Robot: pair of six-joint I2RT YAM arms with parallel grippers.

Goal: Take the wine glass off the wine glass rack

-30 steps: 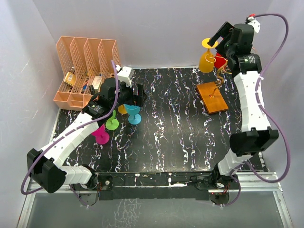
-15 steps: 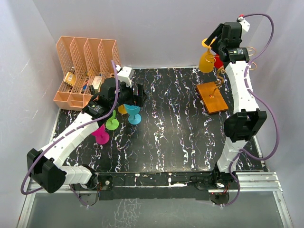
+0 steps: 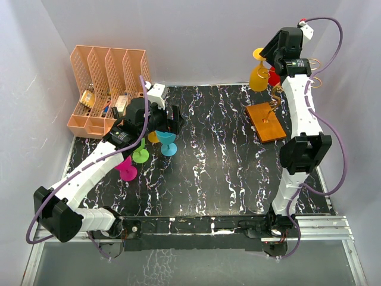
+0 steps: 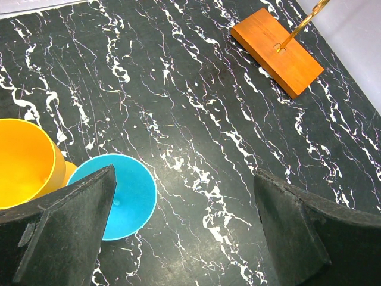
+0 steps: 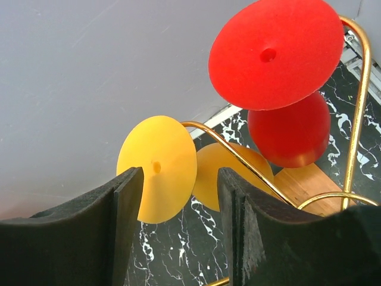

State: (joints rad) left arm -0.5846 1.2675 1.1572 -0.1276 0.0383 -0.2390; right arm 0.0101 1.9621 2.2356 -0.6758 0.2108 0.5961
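Note:
A yellow wine glass (image 3: pixel 259 75) hangs upside down from the gold wire wine glass rack (image 5: pixel 238 156), whose orange-brown base (image 3: pixel 266 122) sits at the table's back right. A red glass (image 3: pixel 275 75) hangs beside it. My right gripper (image 3: pixel 269 49) is up at the rack's top. In the right wrist view its jaws (image 5: pixel 180 179) stand partly open on either side of the yellow glass's round foot (image 5: pixel 158 170), with a gap left at the right finger. My left gripper (image 4: pixel 184 179) hovers wide open and empty over the table, beside a cyan glass (image 4: pixel 128 193).
Cyan (image 3: pixel 168 143), green (image 3: pixel 141 155), magenta (image 3: pixel 127 168) and yellow (image 3: pixel 153 137) glasses stand under my left arm. A peach file organizer (image 3: pixel 104 89) sits at the back left. The back wall is close behind the rack.
My right gripper's jaws have narrowed around the yellow glass's foot, and the right arm has straightened up toward the rack. The left arm has not moved.

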